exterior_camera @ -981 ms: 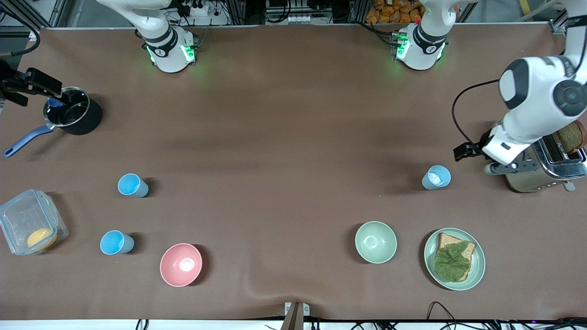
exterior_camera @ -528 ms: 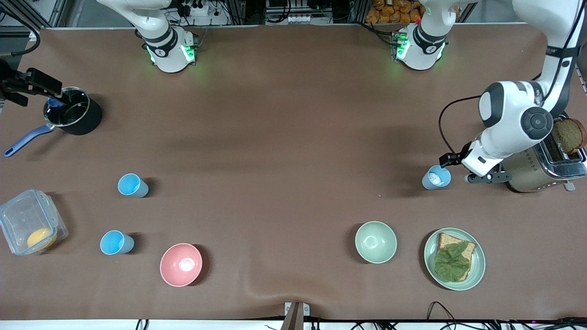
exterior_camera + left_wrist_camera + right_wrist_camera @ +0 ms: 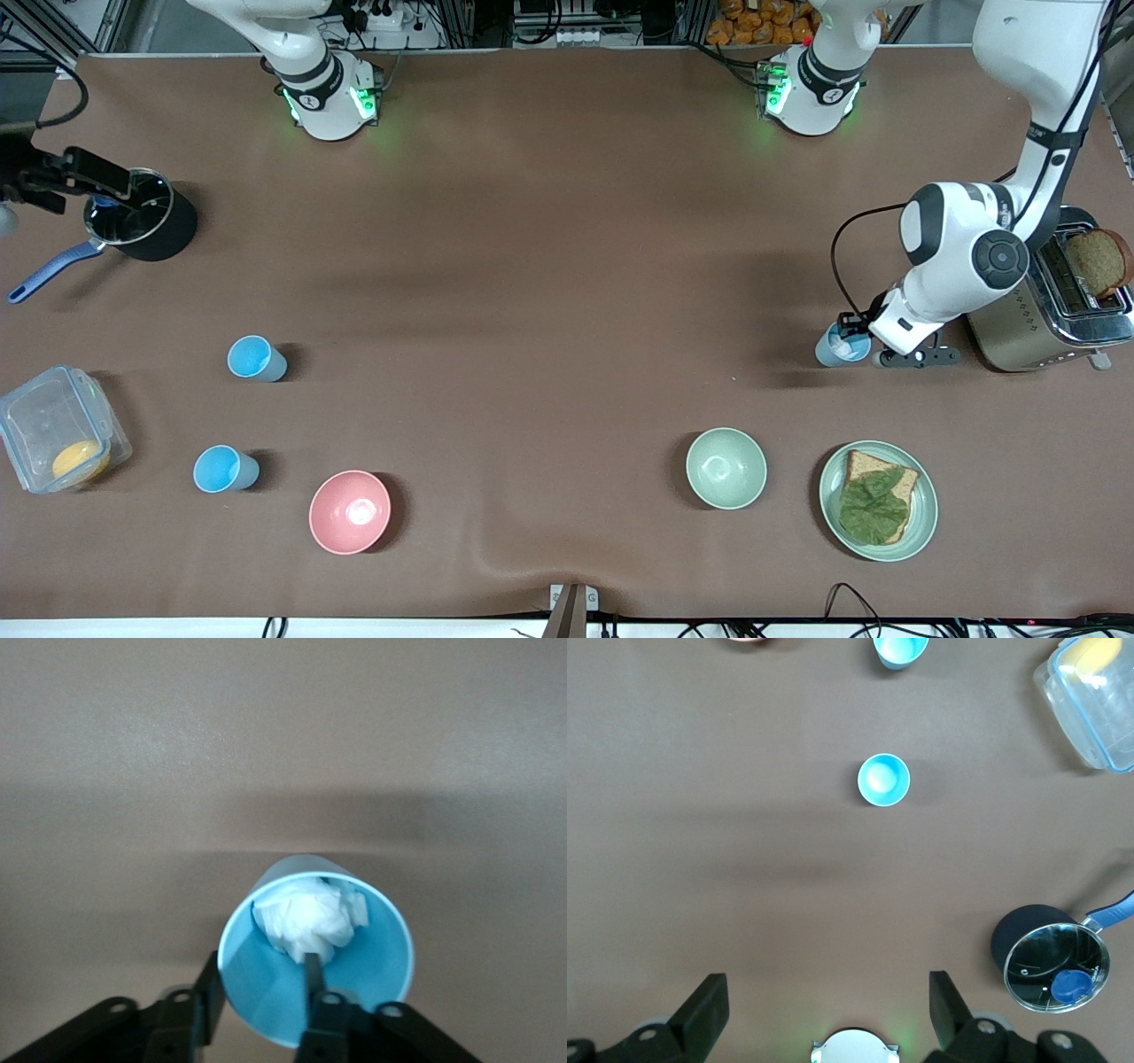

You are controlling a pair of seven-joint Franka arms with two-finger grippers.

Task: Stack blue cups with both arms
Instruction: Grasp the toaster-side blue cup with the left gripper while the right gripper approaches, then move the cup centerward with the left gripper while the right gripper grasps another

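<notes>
— Blue plastic first: three blue cups on the brown desk [image 3: 549, 266]. The paler cup [image 3: 833, 347] stands toward the left arm's end, just beside the toaster [image 3: 1045, 310]. Two brighter ones sit toward the right arm's end, the sky-blue cup [image 3: 255, 358] farther from the front camera than the second sky-blue cup [image 3: 225, 469].

— Why is the left gripper [image 3: 261, 1001] low at that paler cup?

— Judged as lining up a rim grasp: in the left wrist view one finger [image 3: 312, 970] reaches inside the cup, the other sits outside the wall. Jaws narrow, straddling the wall, not visibly clamped (contact too close to call).

— Contents?

— Paler cup holds a crumpled white wad [image 3: 310, 917], paper by the look; it may hinder nesting. Both brighter cups look empty. Black saucepan [image 3: 142, 226] has a glass lid with a blue knob [image 3: 1067, 986]. Clear lidded box [image 3: 58, 440] has something orange inside. Green plate [image 3: 877, 501] carries bread with a leaf; toaster holds a dark slice. Pink bowl [image 3: 349, 511] and pale green bowl [image 3: 726, 468] look empty.

— Right gripper [image 3: 828, 1014]?

— Waits high, over the saucepan end of the desk, jaws wide.
</notes>
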